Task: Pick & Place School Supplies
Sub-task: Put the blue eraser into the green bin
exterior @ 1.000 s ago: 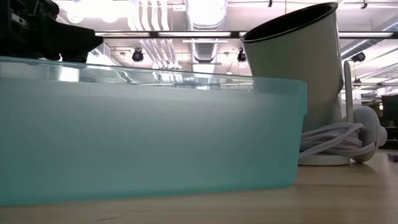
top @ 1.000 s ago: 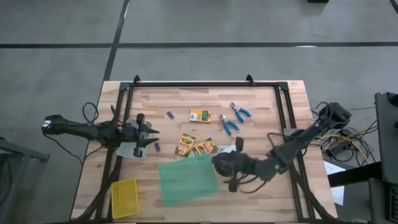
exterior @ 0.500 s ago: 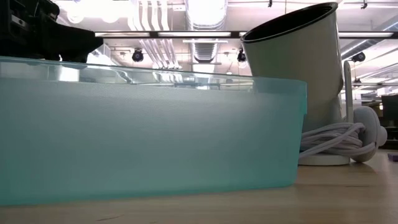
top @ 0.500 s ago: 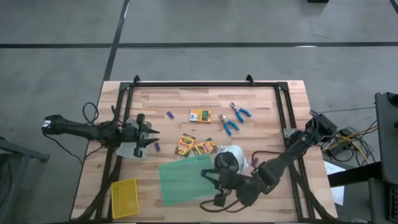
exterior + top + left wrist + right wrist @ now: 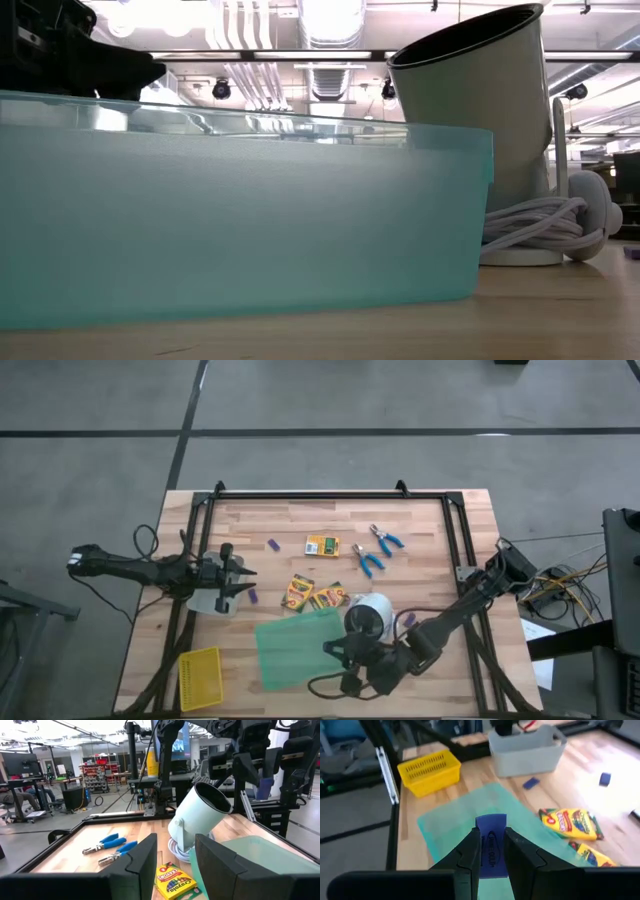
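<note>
High view: right hand [image 5: 335, 657] sits over the right edge of the green bin [image 5: 300, 648], wrist toward the worktop's [image 5: 430, 525] right side. Left hand [image 5: 240, 582] parked at the left edge, well apart. Crayon boxes [image 5: 312, 594] lie just beyond the bin; scissor-like tools [image 5: 376, 550] farther back.

Low view: the bin wall [image 5: 240, 220], a white cup-shaped lamp [image 5: 490, 110] and the left hand's fingers show.

Left wrist view: fingers [image 5: 145, 865] apart, holding nothing; crayon box [image 5: 175, 877] just ahead.

Right wrist view: right hand [image 5: 491, 851] clamped on a purple-blue piece [image 5: 491, 845], long axis along the fingers, directly above the bin; yellow basket [image 5: 427, 770] beyond. Likely next is a straight drop.
</note>
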